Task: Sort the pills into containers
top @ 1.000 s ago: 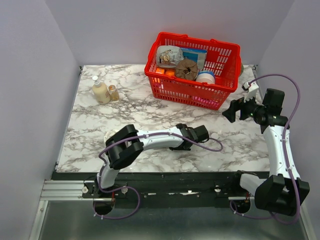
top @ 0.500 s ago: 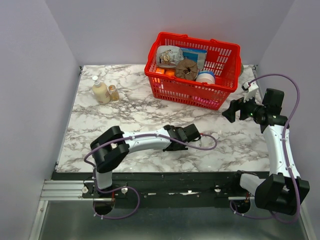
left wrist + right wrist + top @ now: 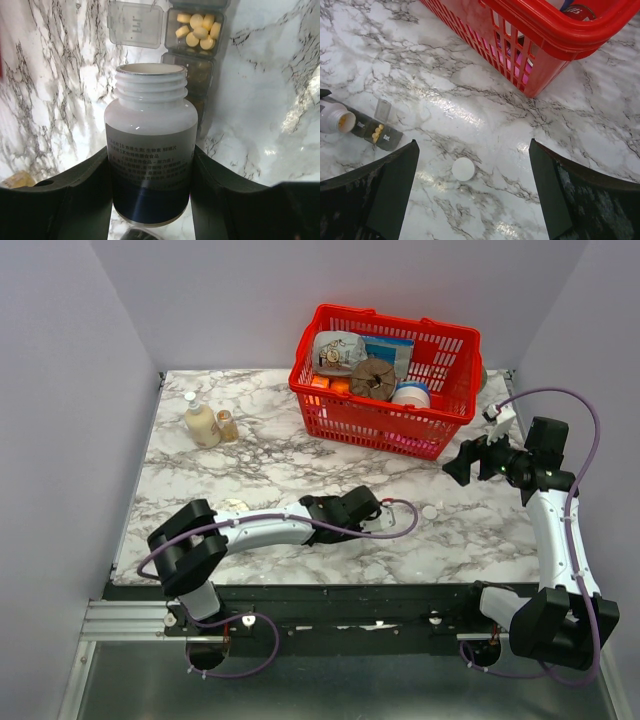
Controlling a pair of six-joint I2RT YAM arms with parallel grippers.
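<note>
The left gripper (image 3: 372, 518), closed on the pill bottle (image 3: 150, 150), is drawn leftward along the lower centre of the frame.

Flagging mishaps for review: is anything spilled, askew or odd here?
Nothing spilled that shows. Only the white cap lies loose, apart from the open bottle that the left hand holds tipped toward the containers.

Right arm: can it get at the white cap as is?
Likely yes: the right end effector hangs open and empty, and the white cap lies alone on bare marble, clear of the basket.
</note>
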